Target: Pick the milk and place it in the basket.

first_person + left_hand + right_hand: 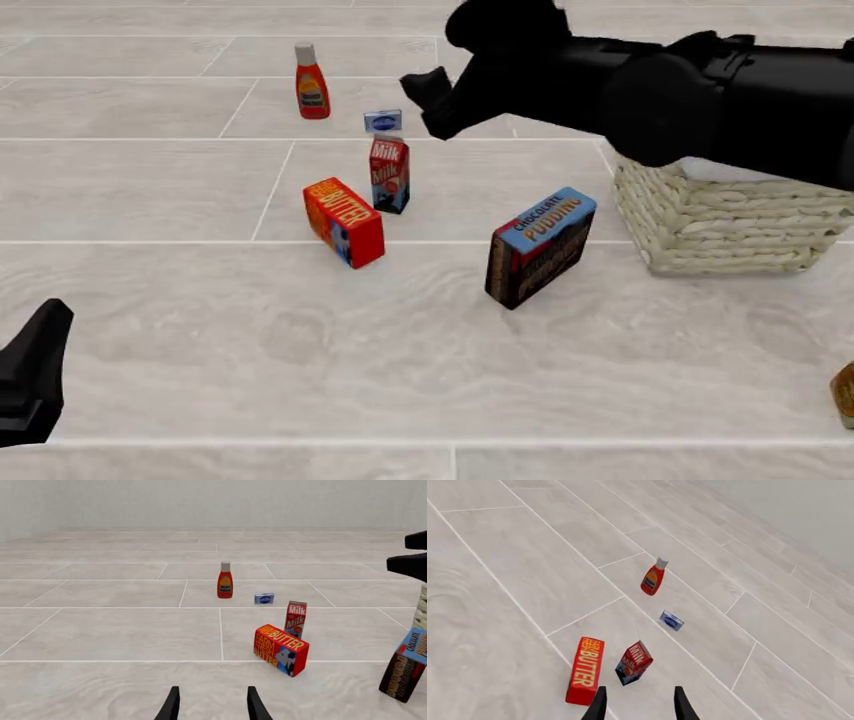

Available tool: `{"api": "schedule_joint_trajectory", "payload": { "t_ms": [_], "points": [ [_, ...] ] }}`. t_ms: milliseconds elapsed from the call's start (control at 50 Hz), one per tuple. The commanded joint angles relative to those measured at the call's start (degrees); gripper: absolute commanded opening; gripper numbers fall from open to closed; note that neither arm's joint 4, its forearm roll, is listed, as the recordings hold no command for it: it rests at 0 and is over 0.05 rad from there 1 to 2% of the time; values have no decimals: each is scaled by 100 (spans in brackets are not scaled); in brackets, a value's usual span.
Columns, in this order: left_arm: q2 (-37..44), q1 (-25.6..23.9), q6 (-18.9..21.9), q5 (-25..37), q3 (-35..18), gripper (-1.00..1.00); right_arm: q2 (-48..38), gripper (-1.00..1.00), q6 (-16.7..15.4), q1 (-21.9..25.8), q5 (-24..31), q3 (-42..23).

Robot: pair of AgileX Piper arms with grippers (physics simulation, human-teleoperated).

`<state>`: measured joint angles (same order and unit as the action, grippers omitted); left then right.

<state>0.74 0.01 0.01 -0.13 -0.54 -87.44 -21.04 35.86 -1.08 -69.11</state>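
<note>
The milk (388, 175) is a slim red carton standing upright on the floor, just behind the orange-red butter box (343, 221). In the left wrist view the milk (295, 618) is well ahead of my open left gripper (212, 707). My right gripper (639, 707) is open and empty, hovering above the milk (634, 662). In the front view the right gripper (430, 100) hangs high, nearer than the carton and to its right. The left gripper (34, 385) sits low at the near left. The wicker basket (727, 220) stands to the right, partly hidden by the right arm.
A chocolate pudding box (539, 245) stands tilted between the milk and the basket. A ketchup bottle (312, 82) and a small blue box (383, 121) stand farther back. An orange object (843, 395) peeks in at the near right edge.
</note>
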Motion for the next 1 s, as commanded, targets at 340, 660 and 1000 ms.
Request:
{"api": "schedule_joint_trajectory", "payload": {
  "t_ms": [340, 660, 1000],
  "points": [
    [-1, 0, 0, 0, 0, 100, -2033, 100, -27, -101, 525, -1781],
    [1, 1, 0, 0, 0, 100, -2916, 100, -93, -173, 790, -2696],
    [-2, 1, -1, 1, 0, 100, -3754, 100, -82, -267, 1072, -3676]
  ]
}}
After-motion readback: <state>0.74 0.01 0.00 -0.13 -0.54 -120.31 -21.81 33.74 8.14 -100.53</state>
